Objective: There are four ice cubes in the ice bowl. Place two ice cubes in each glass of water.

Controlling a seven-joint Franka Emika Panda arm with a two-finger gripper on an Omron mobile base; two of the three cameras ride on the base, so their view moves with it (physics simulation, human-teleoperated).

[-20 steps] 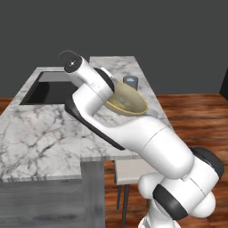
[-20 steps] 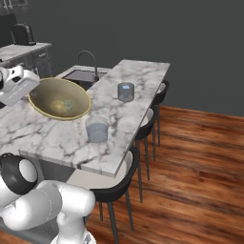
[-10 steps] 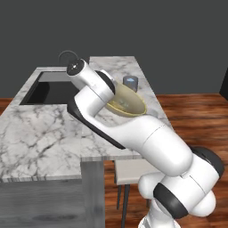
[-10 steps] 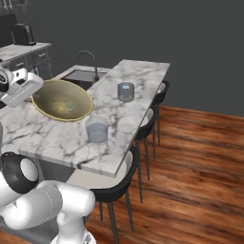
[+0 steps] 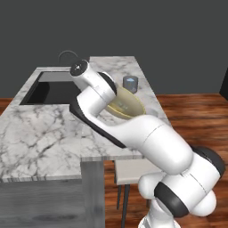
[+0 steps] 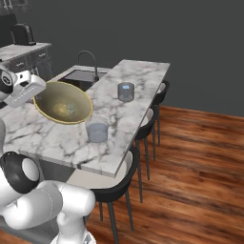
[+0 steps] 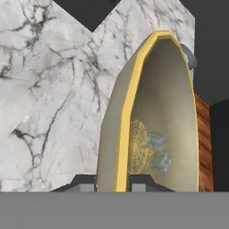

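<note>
My gripper [image 7: 114, 184] is shut on the rim of the ice bowl [image 7: 152, 112], a wide yellowish-tan bowl held tilted above the marble counter. Two pale-blue ice cubes [image 7: 156, 142] lie low inside it. From the right base view the gripper [image 6: 34, 93] grips the bowl [image 6: 63, 102] at its left edge. One glass of water [image 6: 97, 130] stands just right of the bowl near the counter's front. The other glass [image 6: 126, 91] stands farther back. In the left base view the bowl [image 5: 128, 106] peeks out behind my arm, with the far glass [image 5: 130, 83] beyond it.
A black sink [image 6: 82, 77] with a curved faucet [image 6: 89, 58] is set into the counter's far left. Dark stools [image 6: 147, 125] line the counter's right side over a wooden floor. The counter's front edge [image 6: 102, 169] is close to the near glass.
The hand and the tilted bowl have drifted slightly right, toward the near glass. The glasses have not moved.
</note>
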